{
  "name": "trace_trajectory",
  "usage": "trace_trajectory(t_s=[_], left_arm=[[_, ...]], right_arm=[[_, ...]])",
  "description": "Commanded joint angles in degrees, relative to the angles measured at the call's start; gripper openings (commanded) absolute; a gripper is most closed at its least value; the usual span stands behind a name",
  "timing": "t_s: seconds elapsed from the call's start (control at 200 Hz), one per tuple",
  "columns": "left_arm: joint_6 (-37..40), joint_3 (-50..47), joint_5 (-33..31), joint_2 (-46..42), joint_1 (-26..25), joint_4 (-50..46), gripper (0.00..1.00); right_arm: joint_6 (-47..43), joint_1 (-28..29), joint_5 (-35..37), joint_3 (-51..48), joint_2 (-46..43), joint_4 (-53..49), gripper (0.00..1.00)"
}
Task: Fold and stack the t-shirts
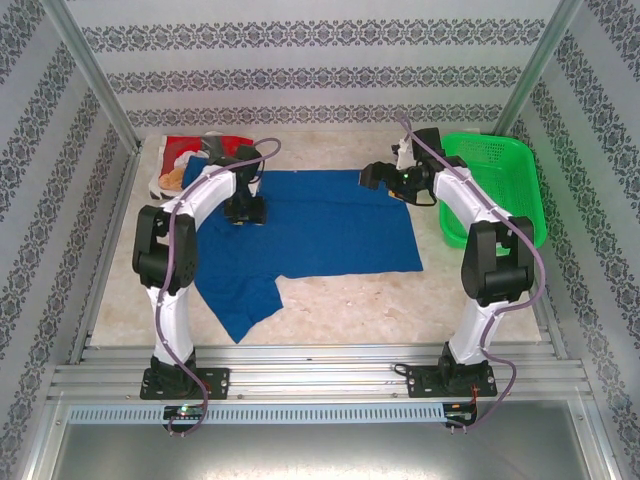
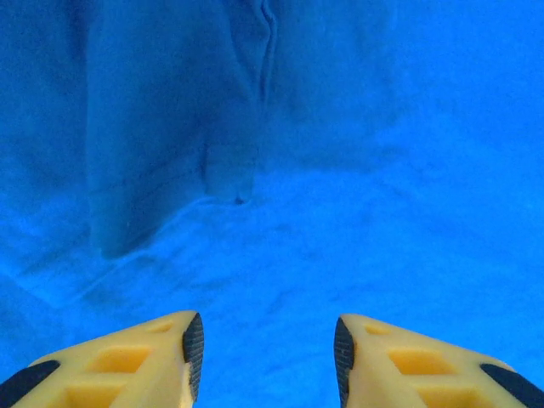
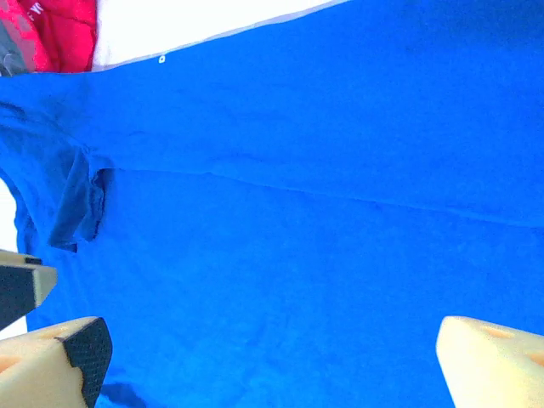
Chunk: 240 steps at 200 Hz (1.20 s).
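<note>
The left gripper [image 2: 268, 353] hangs low over the blue t-shirt [image 1: 320, 225], jaws parted; the right gripper [image 3: 272, 357] stands spread wide above its far right edge. The blue t-shirt lies spread across the middle of the table [image 1: 340, 305], the red t-shirt [image 1: 192, 153] bunched at the far left corner.

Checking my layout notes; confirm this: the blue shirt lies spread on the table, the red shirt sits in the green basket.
Wrong: the red shirt lies on the table at its far-left corner, not in the green basket; the top external view shows it.
</note>
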Motion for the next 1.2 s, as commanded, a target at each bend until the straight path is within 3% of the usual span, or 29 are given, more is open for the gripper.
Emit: trace_trajectory(t_s=[0.0,0.475,0.624,0.849,1.194], left_arm=[[2.91,2.52,-3.69,3.05,-1.05,1.60,0.43],[5.89,6.75,-8.04,8.98,-1.73,3.35,0.35],[5.97,7.03,-6.51,9.84,-2.43,3.12,0.26],[5.24,5.18,-4.38,8.09,-3.31,3.54,0.03],[2.45,1.84,-3.10,4.32,-5.30,4.51,0.00]], right_arm=[[-1.60,0.06,-1.27,-1.20,-1.27,-0.50,0.98],[-1.27,0.03,-0.92,-2.23,-1.18,0.10,0.98],[-1.01,-0.01,-1.09,-1.95,-0.65,0.05,0.98],[-0.76,-0.01,-0.74,-1.60,-0.31,0.02,0.98],[-0.32,0.40,-0.21,-1.78,-0.13,0.31,0.98]])
